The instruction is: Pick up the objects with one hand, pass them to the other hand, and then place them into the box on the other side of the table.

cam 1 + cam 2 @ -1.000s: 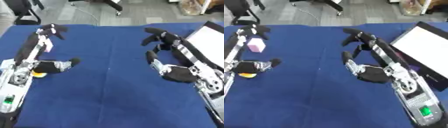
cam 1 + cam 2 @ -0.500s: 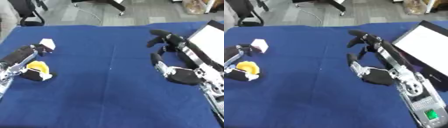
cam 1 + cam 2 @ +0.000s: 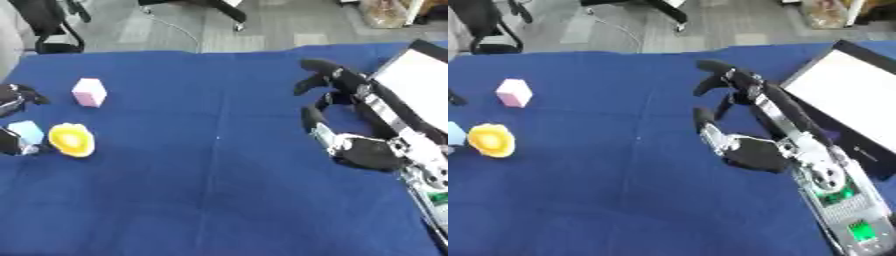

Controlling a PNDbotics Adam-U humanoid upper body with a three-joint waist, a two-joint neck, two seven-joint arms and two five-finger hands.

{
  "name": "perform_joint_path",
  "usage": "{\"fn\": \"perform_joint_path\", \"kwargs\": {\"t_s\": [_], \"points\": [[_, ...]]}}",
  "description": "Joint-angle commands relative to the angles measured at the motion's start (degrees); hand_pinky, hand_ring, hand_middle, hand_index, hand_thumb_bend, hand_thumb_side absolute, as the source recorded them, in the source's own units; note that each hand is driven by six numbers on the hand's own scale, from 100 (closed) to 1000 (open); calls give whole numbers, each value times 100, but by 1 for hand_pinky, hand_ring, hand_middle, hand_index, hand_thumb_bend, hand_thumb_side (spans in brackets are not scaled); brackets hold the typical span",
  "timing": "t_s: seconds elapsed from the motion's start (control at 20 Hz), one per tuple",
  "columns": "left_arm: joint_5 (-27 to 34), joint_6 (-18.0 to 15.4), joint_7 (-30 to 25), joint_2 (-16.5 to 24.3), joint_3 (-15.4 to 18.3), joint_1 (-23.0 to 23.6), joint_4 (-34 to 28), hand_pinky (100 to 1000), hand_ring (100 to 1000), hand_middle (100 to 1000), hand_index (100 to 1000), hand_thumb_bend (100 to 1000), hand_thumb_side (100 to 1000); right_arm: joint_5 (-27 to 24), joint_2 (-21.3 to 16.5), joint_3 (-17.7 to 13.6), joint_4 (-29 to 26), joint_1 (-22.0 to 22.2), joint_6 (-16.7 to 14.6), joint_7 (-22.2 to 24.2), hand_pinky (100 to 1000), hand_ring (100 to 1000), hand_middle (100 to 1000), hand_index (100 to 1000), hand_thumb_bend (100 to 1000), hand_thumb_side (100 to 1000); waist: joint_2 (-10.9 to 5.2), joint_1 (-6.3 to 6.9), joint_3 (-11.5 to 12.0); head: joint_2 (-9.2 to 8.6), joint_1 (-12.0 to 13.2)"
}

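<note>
A pink block (image 3: 88, 92) stands on the blue tablecloth at the left. Nearer me lie a yellow rounded object (image 3: 70, 140) and a small light-blue block (image 3: 26, 132), side by side. Only dark parts of my left hand (image 3: 11, 97) show at the left edge, just beside the light-blue block and left of the pink one. My right hand (image 3: 753, 152) hovers open over the right half of the table, palm facing left, fingers spread and pointing away, holding nothing. The box (image 3: 850, 95), black-rimmed with a white inside, lies just right of that hand.
The blue cloth (image 3: 210, 165) covers the whole table. Beyond its far edge is grey floor with office chair legs (image 3: 52, 30) and a cable. My right forearm (image 3: 842, 210) with a green-lit panel runs to the lower right corner.
My left arm has pulled back from over the pink block to the left edge, uncovering the yellow object and the light-blue block. The right hand has barely moved. The camera has barely shifted.
</note>
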Motion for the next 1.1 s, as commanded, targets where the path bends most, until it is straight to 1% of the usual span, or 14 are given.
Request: {"fn": "perform_joint_path", "kwargs": {"t_s": [0.05, 0.35, 0.6, 0.8, 0.9, 1.1], "points": [[17, -79, -298, 223, 107, -141, 80, 780, 664, 742, 851, 541, 287, 18, -9, -29, -120, -82, -3, -20, 501, 808, 668, 934, 100, 516, -95, -74, -7, -14, -13], [275, -70, -818, 37, 105, -300, -80, 780, 655, 734, 842, 503, 267, 42, 8, -31, -120, -77, -10, -30, 502, 808, 668, 934, 100, 516, -86, -85, -9, -14, -26], [202, -18, -979, -135, 48, -372, -32, 779, 655, 731, 839, 471, 246, 51, 25, -31, -120, -82, -16, -37, 502, 808, 669, 934, 100, 517, -75, -96, -28, -14, -37], [18, -18, -1028, -255, 9, -440, 87, 777, 648, 722, 831, 429, 214, 47, 41, -29, -120, -88, -17, -44, 502, 808, 668, 935, 100, 518, -60, -104, -42, -14, -43], [-59, -37, -949, -322, 2, -482, 134, 775, 638, 711, 820, 412, 196, 45, 50, -29, -120, -90, -17, -47, 502, 809, 668, 935, 100, 519, -51, -109, -46, -14, -49], [-159, -112, -780, -469, -45, -523, 306, 773, 632, 701, 812, 402, 190, 44, 64, -31, -120, -98, -19, -56, 502, 809, 668, 935, 100, 520, -27, -130, -62, -14, -52]]}}
